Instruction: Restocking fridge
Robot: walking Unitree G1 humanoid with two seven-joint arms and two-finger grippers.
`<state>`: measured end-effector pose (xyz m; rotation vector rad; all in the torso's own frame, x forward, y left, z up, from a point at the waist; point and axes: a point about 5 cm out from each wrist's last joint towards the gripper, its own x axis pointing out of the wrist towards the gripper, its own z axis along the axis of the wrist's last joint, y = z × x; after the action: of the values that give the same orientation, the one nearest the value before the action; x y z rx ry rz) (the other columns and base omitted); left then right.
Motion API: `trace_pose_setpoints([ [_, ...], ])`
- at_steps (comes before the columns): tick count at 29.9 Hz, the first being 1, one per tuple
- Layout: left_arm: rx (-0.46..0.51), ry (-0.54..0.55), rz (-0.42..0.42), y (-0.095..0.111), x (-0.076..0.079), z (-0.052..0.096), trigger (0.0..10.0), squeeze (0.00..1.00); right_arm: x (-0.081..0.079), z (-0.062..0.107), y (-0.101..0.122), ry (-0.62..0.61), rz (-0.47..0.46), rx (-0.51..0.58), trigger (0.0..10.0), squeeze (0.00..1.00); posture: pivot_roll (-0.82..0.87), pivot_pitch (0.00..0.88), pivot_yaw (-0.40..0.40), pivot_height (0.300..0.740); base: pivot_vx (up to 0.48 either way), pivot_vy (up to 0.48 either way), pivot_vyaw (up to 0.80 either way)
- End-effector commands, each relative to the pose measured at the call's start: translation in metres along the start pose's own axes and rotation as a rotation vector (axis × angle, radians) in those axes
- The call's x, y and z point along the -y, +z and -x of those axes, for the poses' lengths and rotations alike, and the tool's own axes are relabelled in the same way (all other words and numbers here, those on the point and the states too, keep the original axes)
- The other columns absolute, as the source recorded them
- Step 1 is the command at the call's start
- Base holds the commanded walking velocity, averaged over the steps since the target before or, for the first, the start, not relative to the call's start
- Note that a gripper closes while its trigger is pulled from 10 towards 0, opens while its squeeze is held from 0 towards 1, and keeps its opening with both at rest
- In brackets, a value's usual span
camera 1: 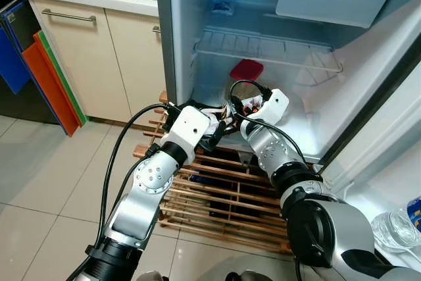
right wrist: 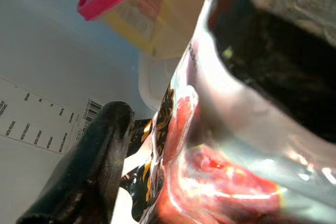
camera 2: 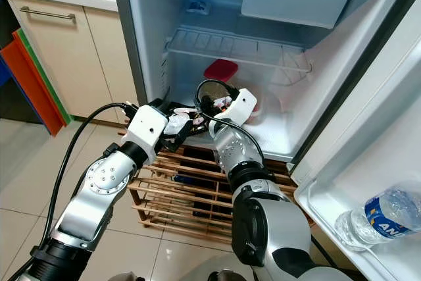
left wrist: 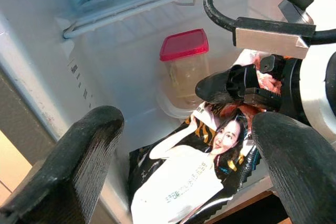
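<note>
Left wrist view: glossy black snack packet (left wrist: 194, 174) printed with a person's portrait lies on the fridge floor (left wrist: 142, 124); small print unreadable. Its long axis runs from lower centre of the frame toward the right gripper (left wrist: 239, 85), whose jaws are clamped on its upper end. Left gripper (left wrist: 184, 156) jaws apart, straddling the packet. Red-lidded container (left wrist: 185, 66) stands behind it. Door bottle (camera 2: 378, 215) label reads "AN".

My head views are fairly clear; the fridge (camera 1: 309, 97) interior looks blue-grey. At my right wrist the packet (right wrist: 247, 129) looks blurred, perhaps too close, with glare
</note>
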<state>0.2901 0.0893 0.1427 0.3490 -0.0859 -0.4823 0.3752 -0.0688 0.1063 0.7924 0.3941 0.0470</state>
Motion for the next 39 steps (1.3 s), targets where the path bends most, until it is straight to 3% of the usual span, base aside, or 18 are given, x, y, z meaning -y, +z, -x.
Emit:
trace_pose_setpoints([
  [1,-0.006,-0.001,0.015,0.000,0.001,-0.002,10.0,0.00,-0.017,-0.001,-0.005,0.022,-0.076,-0.036,0.0,0.00,0.05,0.021,-0.088,0.740,0.000,0.000,0.00],
  [21,-0.014,0.009,0.028,0.000,-0.002,-0.006,10.0,0.00,-0.009,-0.001,0.012,-0.035,-0.067,0.031,0.0,0.00,0.05,0.022,-0.081,0.740,0.000,0.000,0.00],
  [27,-0.016,0.007,0.024,0.000,-0.003,-0.006,10.0,0.00,-0.018,-0.001,0.017,-0.021,-0.082,0.041,0.0,0.00,0.05,0.023,-0.080,0.740,0.000,0.000,0.00],
  [30,-0.018,0.009,0.024,-0.001,-0.003,-0.006,10.0,0.00,-0.028,0.000,0.024,0.013,-0.040,0.080,0.0,0.00,0.05,0.025,-0.079,0.740,0.000,0.000,0.00],
  [34,-0.020,0.011,0.023,-0.001,-0.004,-0.006,10.0,0.00,-0.050,0.005,0.035,0.109,0.101,0.172,0.0,0.00,0.05,0.024,-0.078,0.740,0.000,0.000,0.00],
  [39,-0.020,0.015,0.023,-0.001,-0.004,-0.007,10.0,0.00,-0.066,0.009,0.039,0.190,0.229,0.236,0.0,0.00,0.05,0.023,-0.079,0.740,0.000,0.000,0.00],
])
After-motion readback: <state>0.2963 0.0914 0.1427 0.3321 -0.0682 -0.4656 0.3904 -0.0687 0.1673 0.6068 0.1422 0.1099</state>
